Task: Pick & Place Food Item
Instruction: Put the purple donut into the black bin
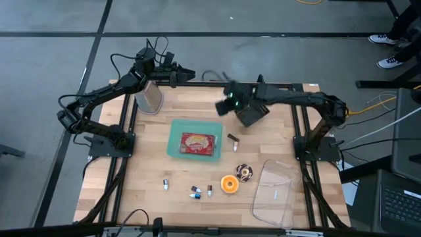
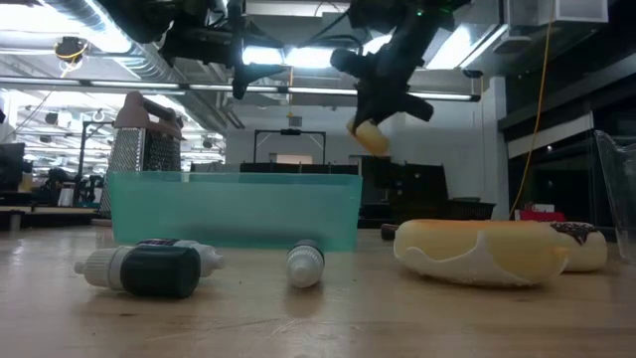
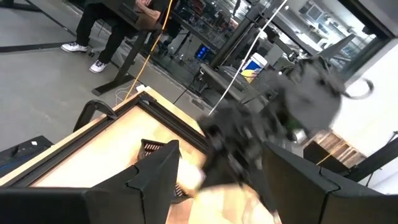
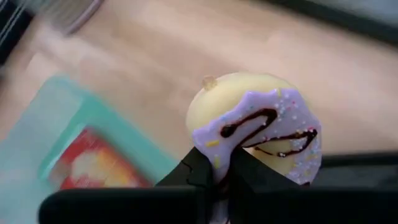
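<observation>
A donut with purple icing, sprinkles and a dark drizzle (image 4: pixel 255 127) is lifted high over the table's far middle, and my right gripper (image 4: pixel 216 171) is shut on it. In the low view the donut (image 2: pixel 370 136) hangs below that gripper (image 2: pixel 383 99). In the high view the right gripper (image 1: pixel 231 104) is just beyond the teal tray (image 1: pixel 176 146), which holds a red packet (image 1: pixel 199 143). My left gripper (image 1: pixel 186 74) stands open and level at the far left, by the metal grater (image 1: pixel 150 97), with nothing between its fingers (image 3: pixel 155 177). My right gripper pinches the donut's iced rim (image 4: pixel 219 155) between its two fingers. The fingers slant down from above. The donut is lifted clear of the table and hangs at the fingertips, its iced face turned toward the wrist camera.
Near the front lie an orange donut (image 1: pixel 229 184), a chocolate donut (image 1: pixel 245 172), several small bottles (image 1: pixel 196 191) and a clear plastic container (image 1: pixel 276 191) at the right. A small dark item (image 1: pixel 233 138) lies right of the tray. The table's frame rails run along the edges.
</observation>
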### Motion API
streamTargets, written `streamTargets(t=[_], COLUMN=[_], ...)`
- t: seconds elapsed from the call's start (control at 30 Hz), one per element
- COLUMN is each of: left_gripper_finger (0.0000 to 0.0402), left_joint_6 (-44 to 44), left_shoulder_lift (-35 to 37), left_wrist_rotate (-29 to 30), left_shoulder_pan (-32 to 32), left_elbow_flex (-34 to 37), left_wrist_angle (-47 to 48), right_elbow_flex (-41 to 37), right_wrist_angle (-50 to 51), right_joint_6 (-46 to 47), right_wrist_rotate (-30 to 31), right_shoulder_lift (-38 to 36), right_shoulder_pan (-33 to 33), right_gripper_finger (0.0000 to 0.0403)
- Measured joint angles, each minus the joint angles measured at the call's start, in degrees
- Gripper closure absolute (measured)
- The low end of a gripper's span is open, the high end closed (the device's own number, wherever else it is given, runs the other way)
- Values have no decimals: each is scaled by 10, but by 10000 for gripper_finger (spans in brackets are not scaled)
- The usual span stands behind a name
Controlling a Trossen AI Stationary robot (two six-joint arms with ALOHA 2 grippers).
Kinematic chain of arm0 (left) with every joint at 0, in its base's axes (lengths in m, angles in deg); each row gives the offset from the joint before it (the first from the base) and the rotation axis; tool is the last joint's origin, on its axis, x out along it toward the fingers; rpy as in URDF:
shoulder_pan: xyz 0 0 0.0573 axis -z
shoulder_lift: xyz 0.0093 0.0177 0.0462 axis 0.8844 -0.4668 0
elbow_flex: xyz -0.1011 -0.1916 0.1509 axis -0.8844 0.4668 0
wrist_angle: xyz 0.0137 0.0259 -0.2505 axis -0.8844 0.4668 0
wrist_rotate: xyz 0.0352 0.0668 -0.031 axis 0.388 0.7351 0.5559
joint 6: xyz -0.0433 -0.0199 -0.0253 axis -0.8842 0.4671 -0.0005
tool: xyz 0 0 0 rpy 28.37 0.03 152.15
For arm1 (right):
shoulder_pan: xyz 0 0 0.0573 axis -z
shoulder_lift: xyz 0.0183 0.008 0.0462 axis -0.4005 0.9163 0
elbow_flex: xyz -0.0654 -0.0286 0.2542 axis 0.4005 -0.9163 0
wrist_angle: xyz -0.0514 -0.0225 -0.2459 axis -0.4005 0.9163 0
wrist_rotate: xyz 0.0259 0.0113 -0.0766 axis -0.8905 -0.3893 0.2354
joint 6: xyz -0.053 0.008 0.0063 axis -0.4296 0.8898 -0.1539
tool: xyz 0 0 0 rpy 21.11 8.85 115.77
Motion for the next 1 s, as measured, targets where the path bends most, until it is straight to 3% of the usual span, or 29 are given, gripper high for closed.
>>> streamTargets(t=[0.33,0.63,1.0], left_gripper_finger=[178,178,178], left_joint_6=[1,10,11], left_shoulder_lift=[0,0,0], left_wrist_rotate=[0,3,4], left_shoulder_pan=[0,0,0], left_elbow_flex=[0,0,0], left_wrist_angle=[0,0,1], right_elbow_flex=[31,31,-38], right_wrist_angle=[97,197,195], right_joint_6=[-68,-105,-101], right_wrist_rotate=[2,-25,-31], right_shoulder_lift=[0,0,0], right_shoulder_pan=[99,115,114], right_gripper_finger=[386,385,382])
